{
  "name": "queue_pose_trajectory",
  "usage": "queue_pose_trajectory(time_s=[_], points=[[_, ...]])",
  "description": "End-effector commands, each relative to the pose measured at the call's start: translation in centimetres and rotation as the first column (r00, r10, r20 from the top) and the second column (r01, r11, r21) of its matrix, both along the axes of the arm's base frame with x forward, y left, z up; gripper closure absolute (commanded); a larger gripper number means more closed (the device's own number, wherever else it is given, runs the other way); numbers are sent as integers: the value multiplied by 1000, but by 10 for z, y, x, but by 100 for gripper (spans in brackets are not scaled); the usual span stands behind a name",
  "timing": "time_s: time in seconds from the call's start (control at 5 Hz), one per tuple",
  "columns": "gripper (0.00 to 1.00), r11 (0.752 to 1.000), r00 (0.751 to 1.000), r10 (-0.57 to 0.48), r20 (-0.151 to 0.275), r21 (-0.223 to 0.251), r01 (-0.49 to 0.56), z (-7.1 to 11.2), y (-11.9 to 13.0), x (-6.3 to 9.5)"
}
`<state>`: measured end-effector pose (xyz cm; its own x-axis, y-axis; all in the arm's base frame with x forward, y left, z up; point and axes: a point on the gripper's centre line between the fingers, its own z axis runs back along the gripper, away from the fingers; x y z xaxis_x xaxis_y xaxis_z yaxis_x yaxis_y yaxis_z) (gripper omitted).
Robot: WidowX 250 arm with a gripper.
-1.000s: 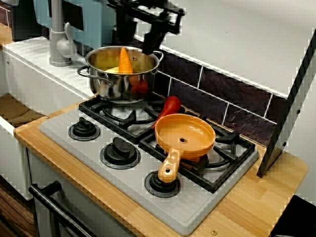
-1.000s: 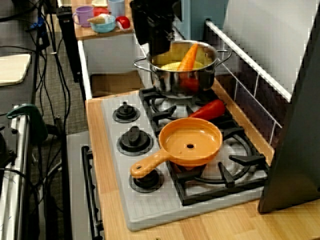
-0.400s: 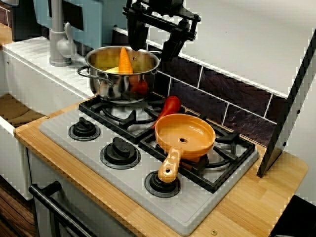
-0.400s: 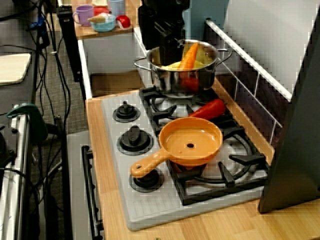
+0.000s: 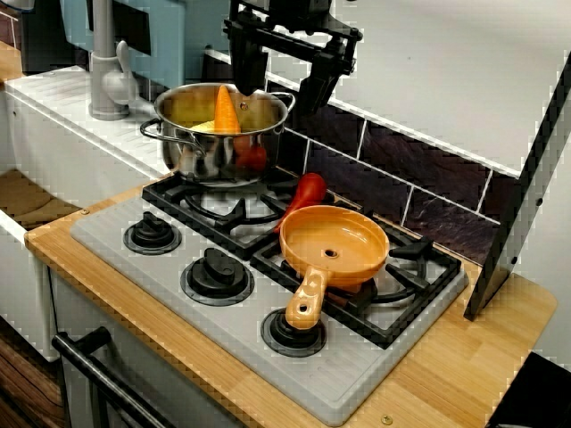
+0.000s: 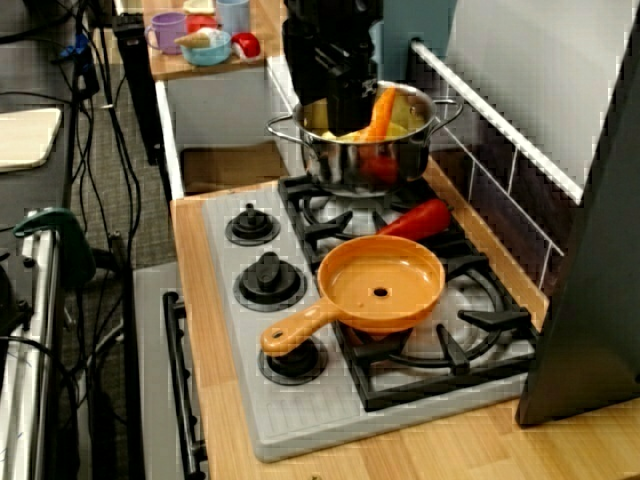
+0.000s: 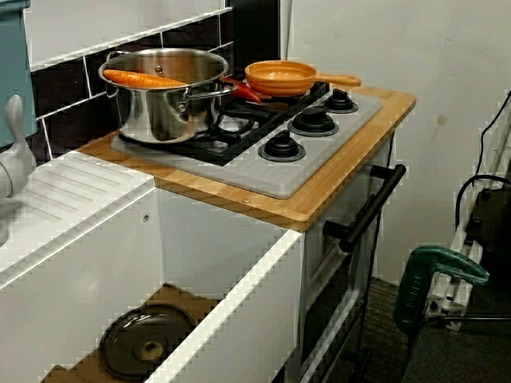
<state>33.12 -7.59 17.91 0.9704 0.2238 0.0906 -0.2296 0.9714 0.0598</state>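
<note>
Carrot (image 5: 226, 109) leans tip-up inside a steel pot (image 5: 192, 152) on the back left burner of a toy hob (image 5: 116, 227), its point against the pot's rim. Beside it in the pot lies something yellow (image 5: 201, 127), too hidden to name. In the low view from the sink side the carrot slants across the pot's mouth, touched by nothing.

The robot's black pincer (image 5: 278, 96) hangs high up, well clear of the pot's rim. Its jaws stand wide apart and hold nothing; the carrot is lower and off to one side, apart from both fingers.

On the hob between the pot and an orange frying pan (image 5: 335, 241) lies a red pepper (image 5: 306, 192), on the burner grate and outside both vessels. The pan sits empty on the front right burner, handle towards the knobs. A wooden worktop (image 5: 500, 339) carries the hob.

Judging by this, the carrot's placing in the pot is done and the pincer has let go. The pepper is not in any vessel, and the pincer is well apart from it.
</note>
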Motion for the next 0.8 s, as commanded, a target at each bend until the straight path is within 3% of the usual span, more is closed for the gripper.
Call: queue_pose_trajectory(time_s=[0.0, 0.2, 0.6], points=[[0, 982, 978, -139, 157, -102, 156, -9, 4, 27], [0, 985, 981, -121, 151, -101, 137, -15, 5, 39], [0, 987, 977, -74, 202, -124, 101, -29, 2, 57]])
